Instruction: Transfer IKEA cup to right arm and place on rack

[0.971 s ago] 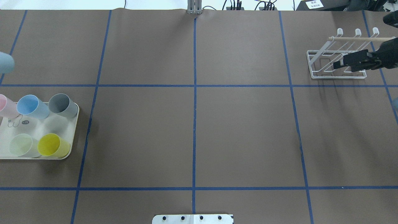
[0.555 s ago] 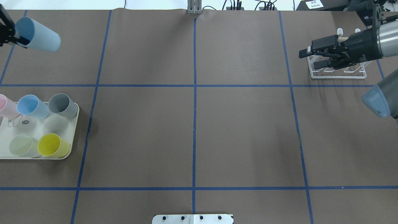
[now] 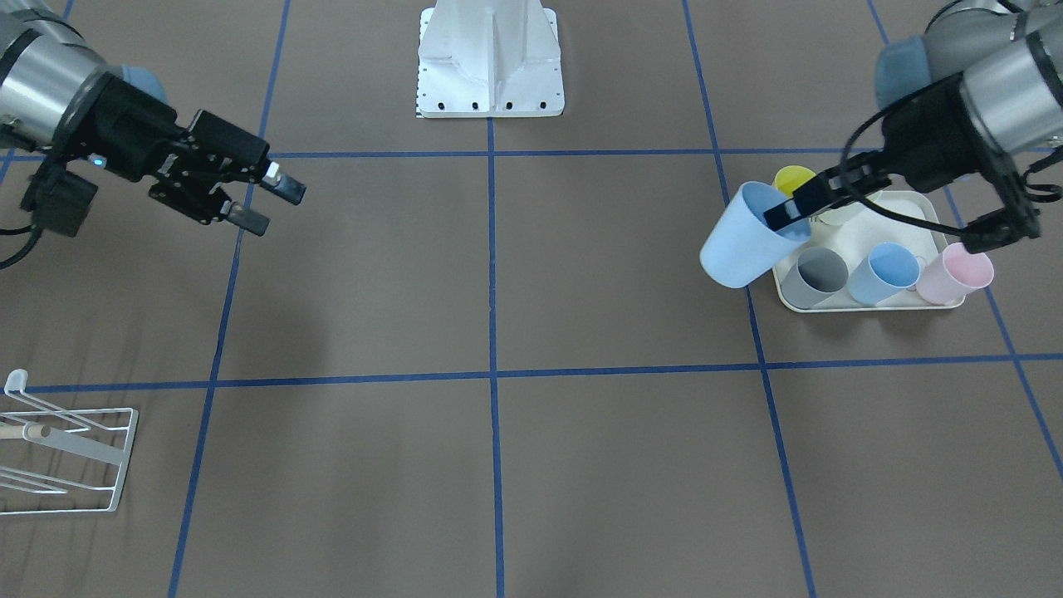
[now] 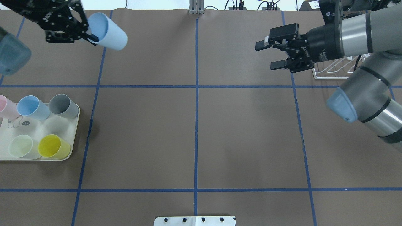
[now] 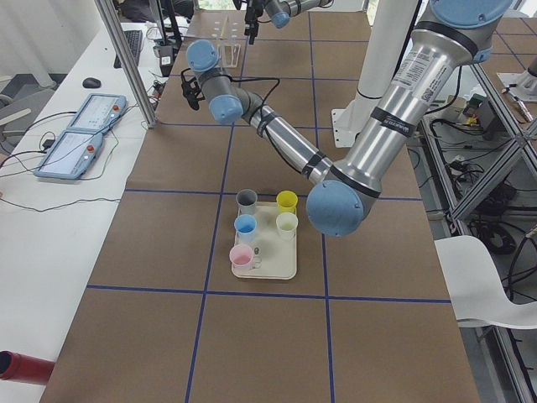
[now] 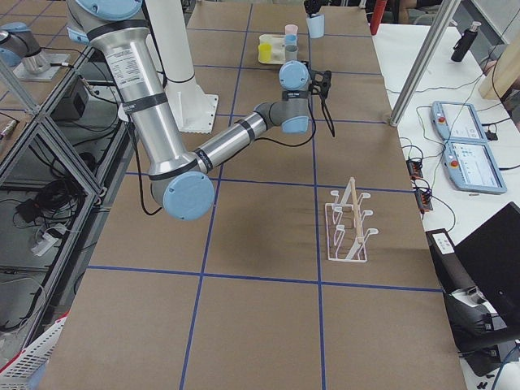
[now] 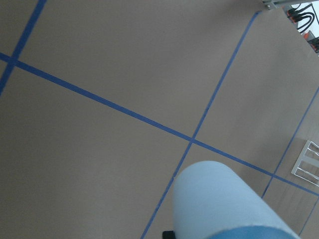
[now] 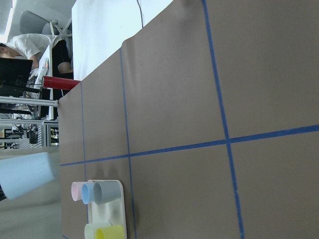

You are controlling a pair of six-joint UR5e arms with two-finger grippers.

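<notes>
The tabletop (image 4: 245,131) is carrying the white rack (image 4: 333,70) to the robot's right of the right end effector (image 4: 267,56), whose fingers are standing apart, gripping nothing. The pale blue IKEA cup (image 4: 108,27) is hanging tilted, its rim clamped in the left end effector (image 4: 89,36), well apart from the right one.

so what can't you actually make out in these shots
Rack: overhead view, the right arm covers most of it; front-facing view, the frame edge cuts it off.
Left gripper on the light blue cup: left wrist view shows only the cup's side, no fingers.
Yellow cup: front-facing view, partly behind the held cup.
Pink cup: overhead view, cut by the left edge.
Tray print: too small to read.
</notes>
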